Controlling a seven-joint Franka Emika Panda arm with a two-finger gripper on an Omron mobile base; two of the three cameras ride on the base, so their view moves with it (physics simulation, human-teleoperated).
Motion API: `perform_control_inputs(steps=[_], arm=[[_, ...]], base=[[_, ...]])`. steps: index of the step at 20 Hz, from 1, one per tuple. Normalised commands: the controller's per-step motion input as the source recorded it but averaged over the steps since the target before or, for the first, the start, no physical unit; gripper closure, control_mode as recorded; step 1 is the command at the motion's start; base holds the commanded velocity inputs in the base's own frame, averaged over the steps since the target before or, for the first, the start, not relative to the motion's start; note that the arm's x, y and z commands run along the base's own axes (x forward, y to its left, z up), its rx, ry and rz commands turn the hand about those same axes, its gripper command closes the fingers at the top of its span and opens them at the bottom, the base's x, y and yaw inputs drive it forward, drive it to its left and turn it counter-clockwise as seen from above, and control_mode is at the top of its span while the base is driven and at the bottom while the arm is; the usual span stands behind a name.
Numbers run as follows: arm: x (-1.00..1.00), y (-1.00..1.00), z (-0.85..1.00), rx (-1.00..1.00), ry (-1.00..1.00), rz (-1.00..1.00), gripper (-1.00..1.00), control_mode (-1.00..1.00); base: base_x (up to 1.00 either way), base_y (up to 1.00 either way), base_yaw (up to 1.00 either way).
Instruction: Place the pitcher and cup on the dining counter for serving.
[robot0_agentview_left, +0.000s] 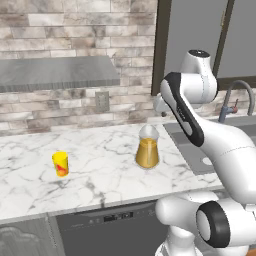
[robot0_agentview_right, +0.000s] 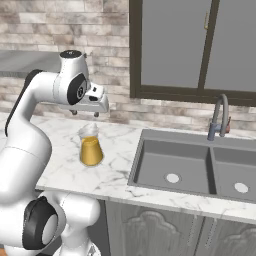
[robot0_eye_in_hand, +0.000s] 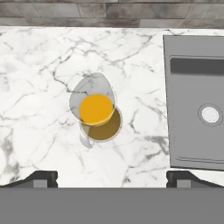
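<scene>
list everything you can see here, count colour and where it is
pitcher: one, clear glass with amber-orange liquid, upright on the worktop left of the sink, under the gripper
cup: one, yellow with a red-orange mark, upright on the worktop, apart from the pitcher, to its left
marble worktop: one, white with grey veins, along the brick wall
sink: one, grey, two basins, set in the worktop
faucet: one, grey, behind the sink
wall outlet: one, grey, on the brick backsplash
range hood: one, grey, on the wall above the worktop
window: one, dark frame, above the sink
gripper: one, open, dark tips, hanging above the pitcher, not touching it
arm: one, white with dark joints
</scene>
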Motion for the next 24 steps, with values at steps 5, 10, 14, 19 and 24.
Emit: perform_control_inputs(steps=[5,10,14,19,24], arm=[[-0.12,0.07,-0.08,0.00,-0.01,0.00,-1.00,-1.00],[-0.33,0.33,-0.71,0.00,0.03,-0.02,-1.00,-1.00],[-0.05,0.35,-0.91,0.00,0.13,-0.13,-1.00,-1.00],[0.14,0.41,-0.67,0.00,0.06,-0.16,-1.00,-1.00],[0.40,0.11,-0.31,0.00,0.04,-0.07,-1.00,-1.00]], base=[[0.00,0.00,0.00],[0.00,0.00,0.00],[0.00,0.00,0.00],[0.00,0.00,0.00],[0.00,0.00,0.00]])
